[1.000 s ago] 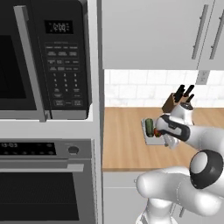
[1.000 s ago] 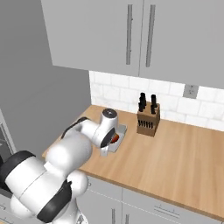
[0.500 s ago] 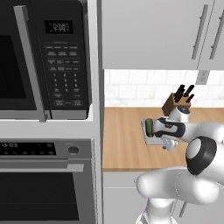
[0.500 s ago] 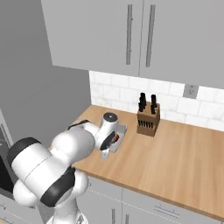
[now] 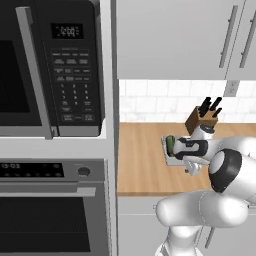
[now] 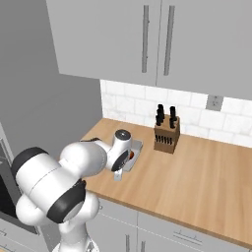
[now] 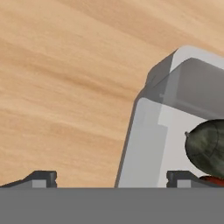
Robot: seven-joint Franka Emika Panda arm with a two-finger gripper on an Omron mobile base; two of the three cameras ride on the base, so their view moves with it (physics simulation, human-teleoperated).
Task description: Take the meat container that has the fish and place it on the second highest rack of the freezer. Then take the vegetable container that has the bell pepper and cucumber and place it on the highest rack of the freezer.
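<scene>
The wide-open gripper (image 7: 111,177) is hovering low over the wooden counter (image 7: 61,87), holding nothing, its two dark fingertips (image 7: 41,177) straddling the near wall of the pale vegetable container (image 7: 144,144), which is sitting at the right of the hand view. The container is resting left of centre on the counter (image 6: 206,182) in the right base view, with a knife block (image 6: 166,134) standing near it against the white tiled wall (image 6: 133,101) under grey cabinets (image 6: 147,39). Inside it, the dark green cucumber (image 7: 208,148) is lying at the frame's right edge, a sliver of red bell pepper (image 7: 214,178) peeking out just beneath.
</scene>
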